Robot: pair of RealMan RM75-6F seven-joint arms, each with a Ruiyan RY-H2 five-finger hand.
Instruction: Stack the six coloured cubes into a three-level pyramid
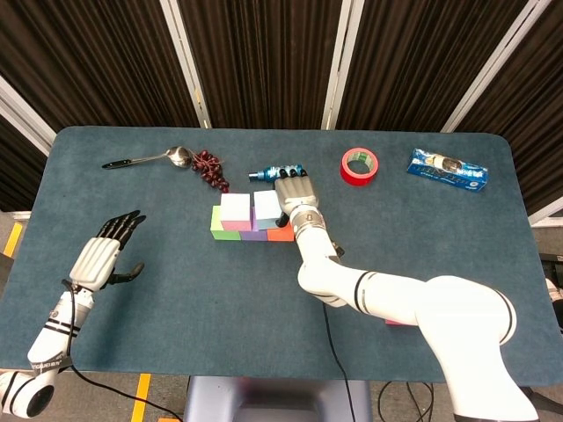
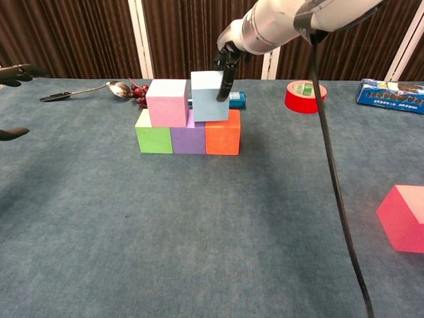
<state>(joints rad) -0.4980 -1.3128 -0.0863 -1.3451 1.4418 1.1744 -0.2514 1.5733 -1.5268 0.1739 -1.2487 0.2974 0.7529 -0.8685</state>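
Green (image 2: 154,139), purple (image 2: 189,140) and orange (image 2: 222,136) cubes form a row on the table. A pale pink cube (image 2: 166,103) rests on the green and purple ones. My right hand (image 2: 228,56) grips a light blue cube (image 2: 208,97) from above and behind, holding it at the second level over the purple and orange cubes, close beside the pale pink one. A bright pink cube (image 2: 404,217) lies alone at the near right. My left hand (image 1: 104,249) hovers over the table's left side, fingers apart and holding nothing.
Behind the stack lie a blue bottle (image 1: 273,172), a bunch of dark red grapes and a spoon (image 1: 145,159). A red tape roll (image 1: 360,165) and a blue packet (image 1: 448,170) sit at the back right.
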